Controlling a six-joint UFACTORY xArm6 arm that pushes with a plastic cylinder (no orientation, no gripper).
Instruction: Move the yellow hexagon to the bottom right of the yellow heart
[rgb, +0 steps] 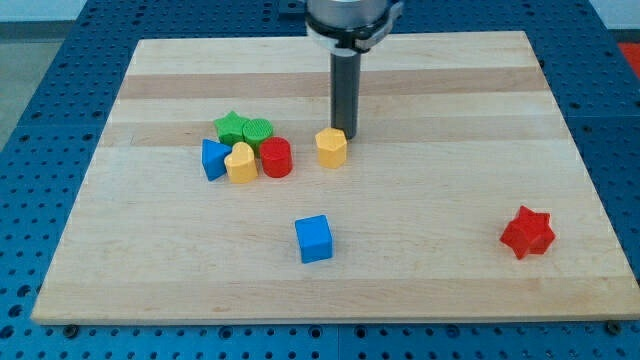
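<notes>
The yellow hexagon (332, 147) sits near the middle of the wooden board (420, 220). My tip (349, 134) is just at its upper right, touching or nearly touching it. The yellow heart (241, 163) lies to the hexagon's left in a tight cluster, with the red cylinder (276, 158) between the two. The hexagon is level with the heart or slightly above it.
In the cluster a blue triangular block (213, 159) is left of the heart, and a green star (232, 128) and green round block (258, 131) are above it. A blue cube (314, 239) lies below centre. A red star (527, 232) lies at the lower right.
</notes>
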